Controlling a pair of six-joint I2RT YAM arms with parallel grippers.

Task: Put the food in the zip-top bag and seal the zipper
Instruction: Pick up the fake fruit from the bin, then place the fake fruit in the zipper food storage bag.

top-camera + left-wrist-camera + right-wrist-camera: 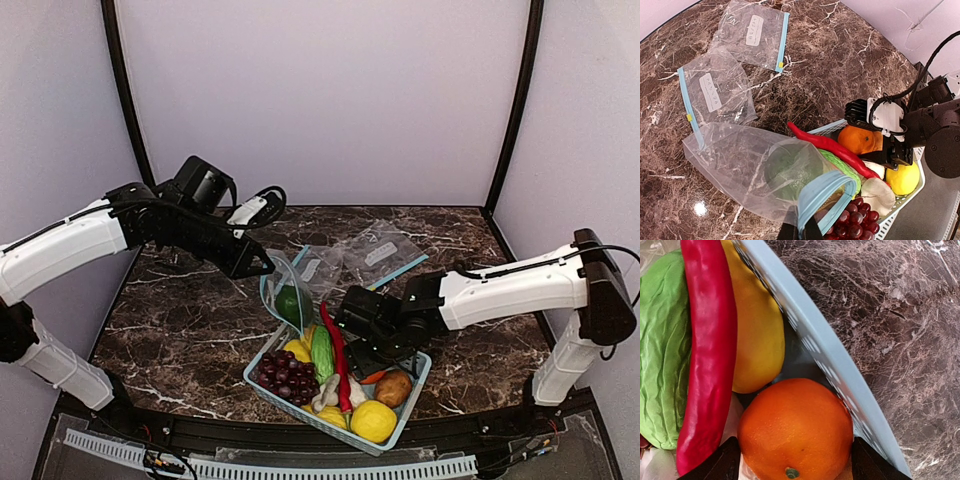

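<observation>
1. The zip-top bag (740, 165) hangs from the left tool (800, 231), which is clenched on its mouth edge. It is held over the worktop (180, 330), just beside the basket (415, 385). The thin film looks light, limp and slippery, and it will likely sag and fold, so it is best held by the stiffer mouth strip.
2. The gourd (840, 167) lies in the basket, partly under the red chili (830, 145). It looks firm, and its bumps should give good purchase. Take it across its narrow width, clear of the chili.
3. The orange (797, 432) sits against the basket wall. The right tool (795, 450) straddles it with 1 finger at each side, seemingly touching. I cannot tell whether it is squeezing. The orange is probably the heaviest piece: round, firm and prone to roll, so grip it across the widest middle.
4. The avocado (790, 170) is already inside the bag, weighing the film down. It is likely to bruise if pinched through the plastic.
5. The zipper (825, 195) is bowed open in a loop. To seal it, press from 1 end and run along the strip.
6. The 2 spare bags (715, 90) lie flat on the worktop, each with a white label (754, 31). The faint print on the labels is too small to read, and no brand shows.
</observation>
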